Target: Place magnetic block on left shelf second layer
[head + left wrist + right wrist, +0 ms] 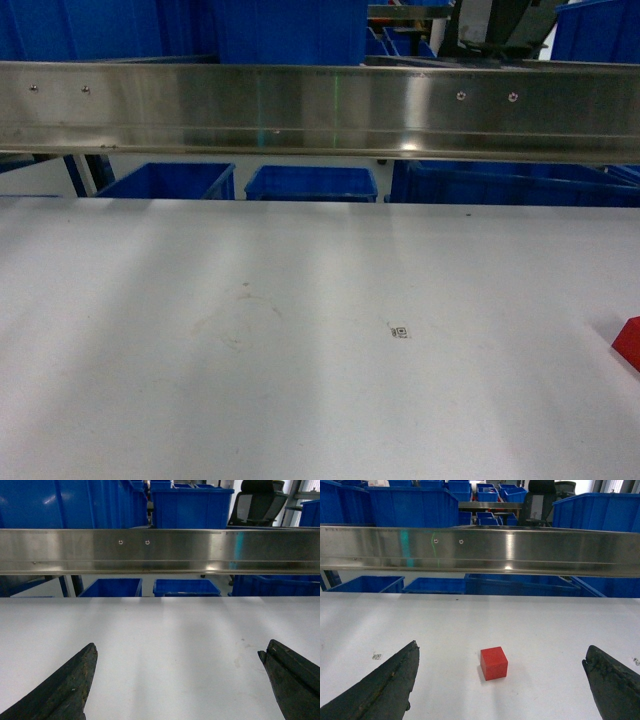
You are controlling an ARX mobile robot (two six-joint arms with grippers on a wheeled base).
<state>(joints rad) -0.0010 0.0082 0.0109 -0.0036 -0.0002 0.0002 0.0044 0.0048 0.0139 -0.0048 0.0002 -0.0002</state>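
Observation:
The magnetic block (494, 663) is a small red cube resting on the white table (560, 625). It lies between and slightly ahead of the wide-apart fingers of my open right gripper (502, 647), touching neither. In the head view the block (630, 345) only peeks in at the right edge. My left gripper (180, 647) is open too, with just bare table (175, 625) between its dark fingers. Neither gripper appears in the head view. The left shelf second layer is out of view.
A shiny steel beam (320, 110) runs across above the table's far edge. Blue bins (310, 183) stand on the floor beyond it, with bigger ones (415, 505) and a black office chair (257, 505) behind. A small printed marker (400, 331) sits mid-table.

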